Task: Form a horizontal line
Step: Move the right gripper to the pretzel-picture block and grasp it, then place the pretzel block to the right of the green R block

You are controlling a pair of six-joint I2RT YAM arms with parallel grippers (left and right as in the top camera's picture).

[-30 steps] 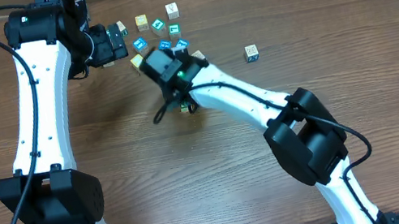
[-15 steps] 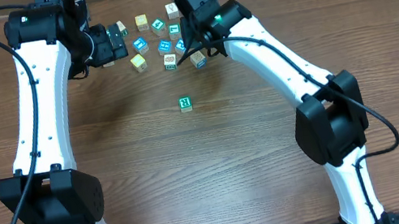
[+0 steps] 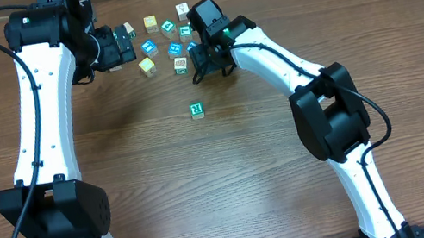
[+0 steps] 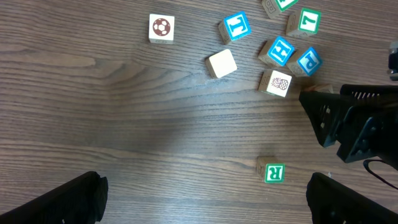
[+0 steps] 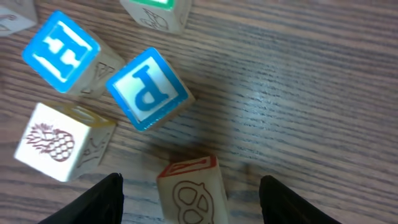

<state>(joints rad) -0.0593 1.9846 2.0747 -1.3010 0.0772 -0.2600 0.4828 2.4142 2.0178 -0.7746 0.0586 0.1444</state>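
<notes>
The teal "R" cube (image 3: 197, 109) lies alone on the table, and also shows in the left wrist view (image 4: 274, 173). The blue "P" cube (image 5: 149, 88) and the pale pineapple-patterned cube (image 5: 53, 142) lie in the back cluster, as seen from the left wrist too (P cube (image 4: 309, 61), pineapple cube (image 4: 278, 83)). A white cube with a dark ball mark (image 4: 161, 28) lies apart at the left. My right gripper (image 5: 193, 205) is open and low over the cluster (image 3: 210, 68), with a red-edged pretzel cube (image 5: 189, 186) between its fingers. My left gripper (image 4: 202, 205) is open, empty and raised.
Other cubes lie at the back: a blue "H" (image 5: 60, 53), a blue "T" (image 4: 236, 26), a green "7" (image 4: 309, 21), a plain pale cube (image 4: 222, 63) and a yellowish cube (image 3: 147, 65). The right arm (image 3: 271, 56) crosses the table's right back.
My right gripper has left the "R" cube on the middle of the table and swung back to the cluster, now lowered around the pretzel cube. The left arm has not moved.
</notes>
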